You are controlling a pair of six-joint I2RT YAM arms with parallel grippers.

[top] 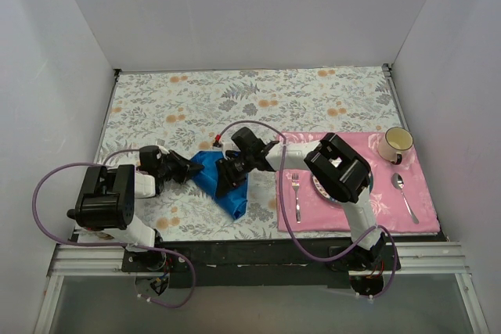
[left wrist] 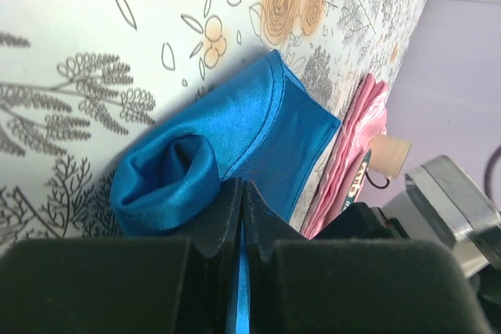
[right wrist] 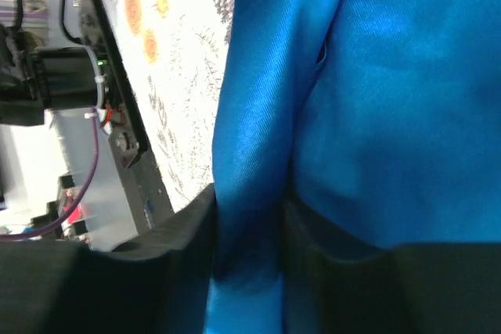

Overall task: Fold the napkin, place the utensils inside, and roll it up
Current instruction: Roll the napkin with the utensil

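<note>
The blue napkin [top: 235,202] lies bunched into a thick roll on the flowered tablecloth, just left of the pink mat. My left gripper [top: 192,170] is at its left end, shut on a thin edge of the cloth [left wrist: 241,189]; the rolled end [left wrist: 172,174] bulges beside the fingers. My right gripper [top: 229,181] reaches over the roll from the right. In the right wrist view its jaws [right wrist: 250,193] stand apart, with a loose fold of the napkin [right wrist: 376,76] between them. The utensils are visible in the top external view.
The pink mat [top: 344,217] on the right carries a fork [top: 296,185], a spoon [top: 403,193], a cup [top: 396,144] and a plate mostly hidden under the right arm. White walls close in the table on three sides.
</note>
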